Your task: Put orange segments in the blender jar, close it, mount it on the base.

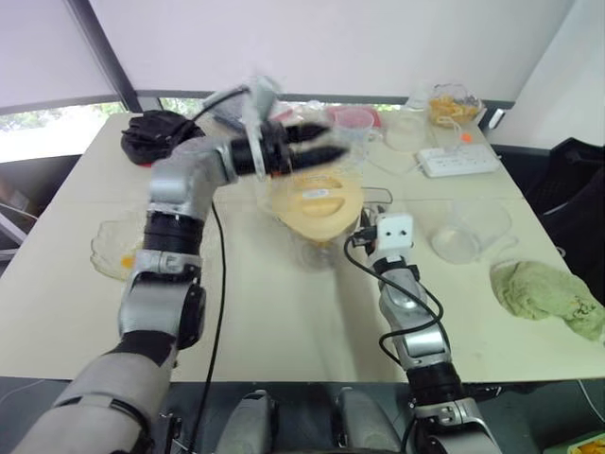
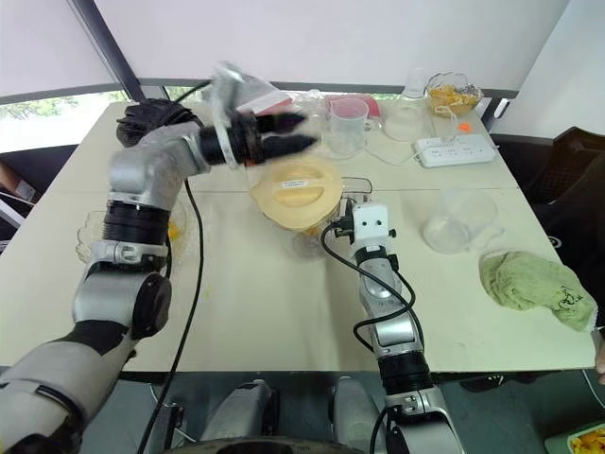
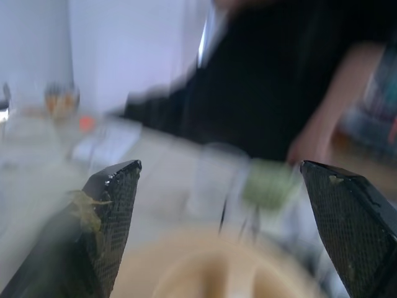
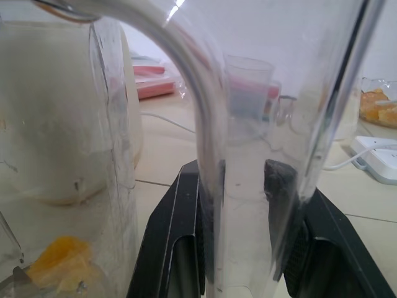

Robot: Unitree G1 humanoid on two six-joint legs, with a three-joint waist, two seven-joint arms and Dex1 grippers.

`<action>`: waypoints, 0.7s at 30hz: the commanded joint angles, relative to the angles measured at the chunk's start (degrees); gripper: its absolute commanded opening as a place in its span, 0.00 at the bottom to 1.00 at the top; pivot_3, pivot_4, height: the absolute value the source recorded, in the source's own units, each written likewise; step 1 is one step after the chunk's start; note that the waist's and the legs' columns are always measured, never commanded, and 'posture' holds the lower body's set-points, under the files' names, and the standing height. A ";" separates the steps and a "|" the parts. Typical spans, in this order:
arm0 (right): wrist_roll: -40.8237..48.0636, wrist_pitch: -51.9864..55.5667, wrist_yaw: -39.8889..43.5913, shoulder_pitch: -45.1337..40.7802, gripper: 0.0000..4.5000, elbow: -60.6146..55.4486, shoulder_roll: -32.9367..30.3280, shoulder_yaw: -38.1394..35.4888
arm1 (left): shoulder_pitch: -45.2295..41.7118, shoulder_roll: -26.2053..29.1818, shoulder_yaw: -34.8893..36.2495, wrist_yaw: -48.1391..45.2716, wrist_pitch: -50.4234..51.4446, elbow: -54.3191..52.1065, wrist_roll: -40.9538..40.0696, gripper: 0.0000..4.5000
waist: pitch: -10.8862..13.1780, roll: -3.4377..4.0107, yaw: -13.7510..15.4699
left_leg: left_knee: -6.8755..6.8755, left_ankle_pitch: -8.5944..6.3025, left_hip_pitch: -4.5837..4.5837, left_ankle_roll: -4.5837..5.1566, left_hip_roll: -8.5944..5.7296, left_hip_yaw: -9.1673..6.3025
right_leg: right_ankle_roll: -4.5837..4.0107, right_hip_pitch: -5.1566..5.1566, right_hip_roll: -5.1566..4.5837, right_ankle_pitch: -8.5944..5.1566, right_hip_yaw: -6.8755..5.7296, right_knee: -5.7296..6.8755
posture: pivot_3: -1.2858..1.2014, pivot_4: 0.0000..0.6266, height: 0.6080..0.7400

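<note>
Centre frame, your right gripper [image 4: 242, 248] clamps the blender jar [image 2: 301, 203] by its handle, an orange segment [image 4: 62, 261] inside, lid apparently on; left gripper [image 2: 284, 134] spread empty above; mounting remains

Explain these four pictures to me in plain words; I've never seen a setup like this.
This is a humanoid robot with two arms, each ending in two black fingers. The two wide pictures come from cameras in its head, looking down over a table. The two close pictures come from cameras on its wrists.

The left gripper hangs open, holding nothing, above the cream lid sitting on the blender jar. The right gripper is closed on the jar's clear handle. An orange segment lies inside the jar.

Also on the table: a green cloth, a power strip and a measuring cup.
</note>
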 commanded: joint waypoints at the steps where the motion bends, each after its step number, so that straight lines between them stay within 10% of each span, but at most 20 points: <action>1: -1.69 0.28 0.19 0.43 0.20 1.64 -2.00 -0.77 | -2.50 -1.89 12.21 11.55 1.45 -3.65 -11.54 0.95 | 0.00 0.00 -0.01 | 0.00 0.00 0.01 0.00 0.00 0.00 | 0.00 0.02 0.00 0.00 0.00 0.00 | 0.52 0.24 1.00; 8: -0.66 0.67 1.12 -0.36 0.20 1.27 -3.09 -1.94 | 10.94 0.89 5.72 16.13 -3.98 -17.82 -6.53 0.95 | 0.00 0.00 0.26 | -0.03 0.07 0.16 -0.13 0.00 -0.01 | 0.00 0.16 -0.02 0.01 -0.01 -0.03 | 0.52 0.24 1.00; 21: 5.63 8.80 1.47 -7.99 0.20 -5.12 -5.24 -8.57 | 51.23 25.35 -3.60 3.07 -14.84 -38.67 4.10 0.95 | 0.58 0.16 1.41 | -0.29 0.05 0.06 -0.12 -0.01 0.05 | -0.03 -0.01 -0.13 0.01 0.06 -0.20 | 0.52 0.24 1.00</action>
